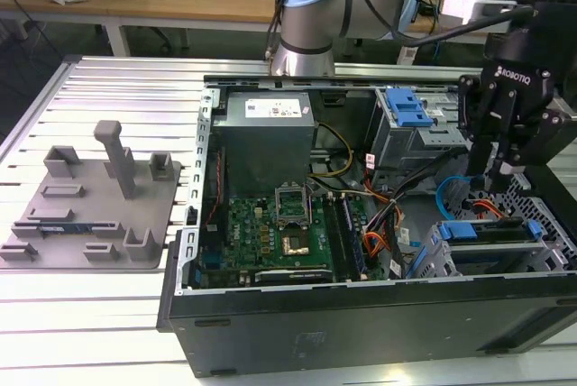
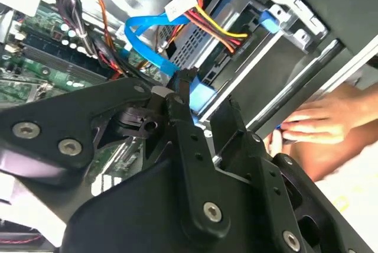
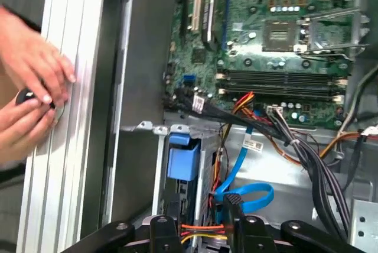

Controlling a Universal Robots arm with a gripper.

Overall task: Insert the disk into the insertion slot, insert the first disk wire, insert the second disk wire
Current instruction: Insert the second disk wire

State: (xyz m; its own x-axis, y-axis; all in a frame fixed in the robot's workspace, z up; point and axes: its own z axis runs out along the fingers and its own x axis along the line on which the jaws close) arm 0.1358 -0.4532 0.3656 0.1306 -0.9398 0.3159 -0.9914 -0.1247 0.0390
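Over the far right end of an open computer case point(image 1: 361, 314) in the exterior view, a black claw point(image 1: 496, 170), pointing down into the corner with the drive bays. No telling whether closed on anything: in both wrist views, just beside the claw point(image 2: 204, 102) point(image 3: 204, 229), the black plug point(image 2: 186, 78) point(image 3: 231, 203) at the end of a blue cable point(image 2: 144, 43) point(image 3: 251, 197), with red, yellow and orange wires point(image 2: 215, 28) point(image 3: 201, 229) close by. At six o'clock from the claw in the exterior view, the disk point(image 1: 494, 252) in its blue frame, lying flat inside the insertion slot point(image 1: 431, 264), a low grey metal cage in the case's near right corner. At nine o'clock from the claw, the blue cable point(image 1: 448, 189) looping up from the case floor. At ten o'clock, a taller grey bay point(image 1: 397, 129) with a blue latch on top. Further toward nine o'clock, the green circuit board point(image 1: 270, 233) and, at twelve o'clock from that, a grey power supply box point(image 1: 266, 120). Well apart, at nine o'clock from the case, a grey moulded holder point(image 1: 90, 197) on the slatted metal desk point(image 1: 108, 314). In the first wrist view, a person's hands point(image 3: 35, 70) resting on the desk's slats beside the case wall, with a small round black object point(image 3: 26, 96) between them; in the second wrist view, a hand point(image 2: 313, 123) outside the case edge.
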